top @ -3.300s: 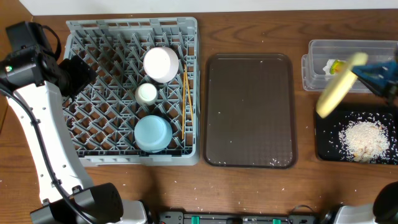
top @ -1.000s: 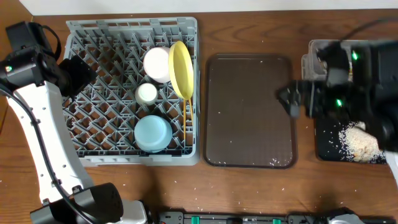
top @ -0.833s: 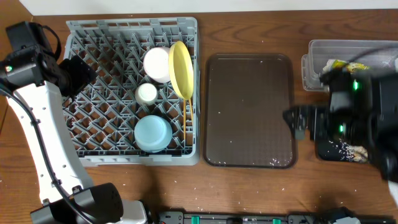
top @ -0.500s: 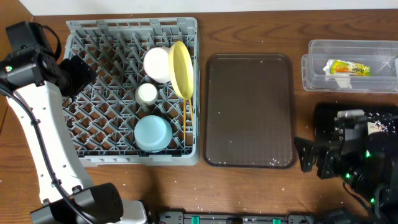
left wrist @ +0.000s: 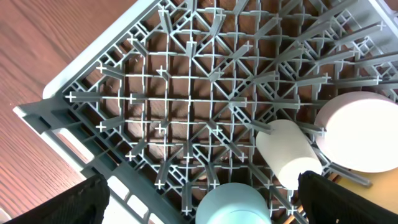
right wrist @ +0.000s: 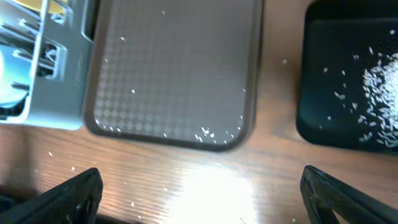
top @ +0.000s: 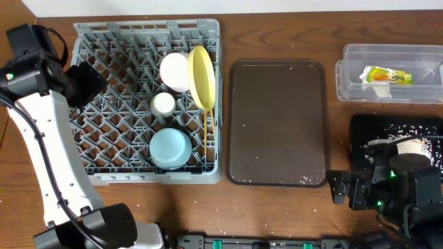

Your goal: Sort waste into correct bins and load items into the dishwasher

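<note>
On the grey dish rack (top: 111, 117), the pale yellow plate (top: 200, 76) stood on edge just beside the white bowl (top: 176, 70). The small white cup (top: 164, 104) and the light blue bowl (top: 170, 147) sat in a line below them, and the chopsticks (top: 210, 135) lay along the rack's right wall. The snack packet (top: 387, 75) was in the clear tub (top: 344, 76), and the rice (top: 408, 146) was heaped in the black bin (top: 363, 135). A few stray grains (right wrist: 205, 132) dotted the near edge of the brown tray (top: 277, 104).

The right gripper (top: 336, 188) hung low over the table (top: 277, 207), near its front edge and just off the black bin's near left corner. Its fingers were spread wide with nothing between them. The left gripper (left wrist: 202, 180) hovered over the rack's left part, equally wide and empty.

Sorting and loading looked all but done. I judged the step in hand to be parking the right arm. To do that well, it should keep its fingers spread, stay off the bin's rim so no rice scatters, and leave the rack unshaken, since the plate looked lightly propped.
</note>
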`<action>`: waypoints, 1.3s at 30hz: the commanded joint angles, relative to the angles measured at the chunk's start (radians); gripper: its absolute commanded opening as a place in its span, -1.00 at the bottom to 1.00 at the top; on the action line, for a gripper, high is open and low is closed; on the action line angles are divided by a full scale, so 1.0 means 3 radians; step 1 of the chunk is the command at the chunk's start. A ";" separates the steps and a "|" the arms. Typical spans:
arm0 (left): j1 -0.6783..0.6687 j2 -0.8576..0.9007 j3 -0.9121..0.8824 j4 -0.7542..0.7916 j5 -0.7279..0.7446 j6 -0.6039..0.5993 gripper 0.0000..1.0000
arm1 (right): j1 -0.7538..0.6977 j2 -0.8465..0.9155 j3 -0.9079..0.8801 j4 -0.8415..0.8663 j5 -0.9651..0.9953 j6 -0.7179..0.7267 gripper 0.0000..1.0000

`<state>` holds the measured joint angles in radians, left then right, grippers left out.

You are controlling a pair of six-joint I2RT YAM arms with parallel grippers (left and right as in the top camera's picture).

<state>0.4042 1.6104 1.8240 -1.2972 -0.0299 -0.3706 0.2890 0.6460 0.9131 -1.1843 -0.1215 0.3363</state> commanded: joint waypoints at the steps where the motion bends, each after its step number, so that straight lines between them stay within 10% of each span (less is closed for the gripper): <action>1: 0.0011 0.0009 0.0027 -0.0001 -0.0028 -0.0029 0.96 | 0.0029 -0.0014 -0.0022 0.0022 0.0067 -0.0128 0.99; 24: 0.0011 0.0009 0.0027 -0.0001 -0.0028 -0.0029 0.96 | -0.0392 -0.1625 -0.2393 0.2931 0.0178 -0.0350 0.99; 39: 0.0011 0.0009 0.0027 -0.0001 -0.0028 -0.0029 0.96 | -0.0722 -0.1982 -0.3030 0.3778 0.0181 -0.0458 0.99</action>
<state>0.4042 1.6104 1.8240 -1.2968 -0.0303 -0.3702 0.0940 0.0673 0.0265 -0.0803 -0.0719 0.2253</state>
